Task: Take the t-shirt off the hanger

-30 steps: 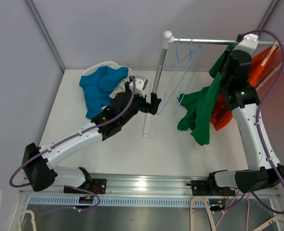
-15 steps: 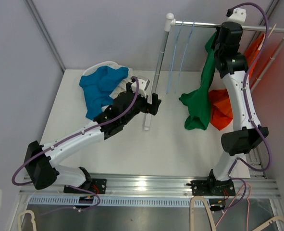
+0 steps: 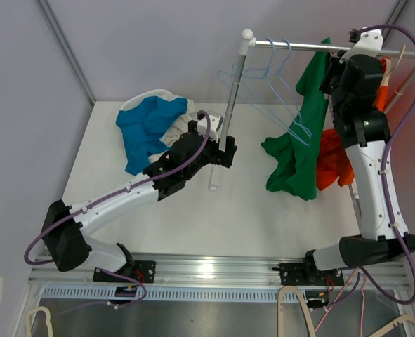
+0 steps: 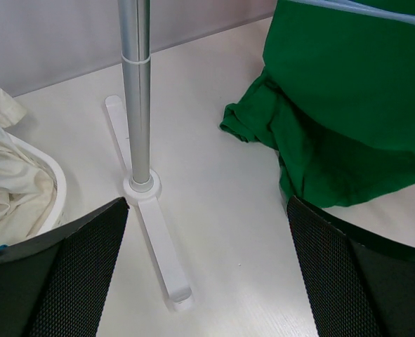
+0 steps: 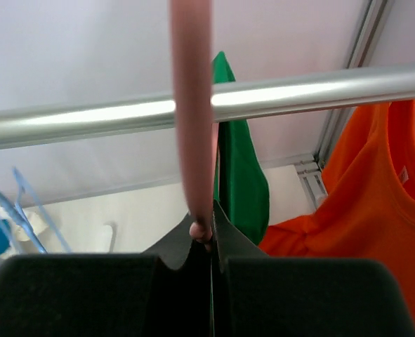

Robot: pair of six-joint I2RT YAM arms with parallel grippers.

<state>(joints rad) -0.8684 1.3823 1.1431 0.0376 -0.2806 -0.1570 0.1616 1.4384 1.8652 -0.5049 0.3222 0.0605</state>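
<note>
A green t-shirt (image 3: 307, 116) hangs from a hanger at the rail (image 3: 295, 46) of a clothes rack, and its lower part lies bunched on the table. It also shows in the left wrist view (image 4: 333, 105) and the right wrist view (image 5: 239, 168). My right gripper (image 3: 337, 76) is up at the rail, shut on the stem of the pink hanger (image 5: 192, 126) that carries the shirt; its hook rises in front of the rail (image 5: 319, 88). My left gripper (image 3: 226, 151) is wide open and empty, well above the table beside the rack's post (image 4: 138, 105).
An orange shirt (image 3: 332, 165) hangs to the right of the green one. Light blue empty hangers (image 3: 277, 70) swing on the rail. A white basket (image 3: 166, 95) holding blue cloth (image 3: 145, 126) stands at the back left. The rack's white foot (image 4: 158, 246) lies under my left gripper.
My right gripper has kept moving at the rail with the hanger, dragging the green shirt. The blue hangers swing. My left arm has shifted slightly right.
</note>
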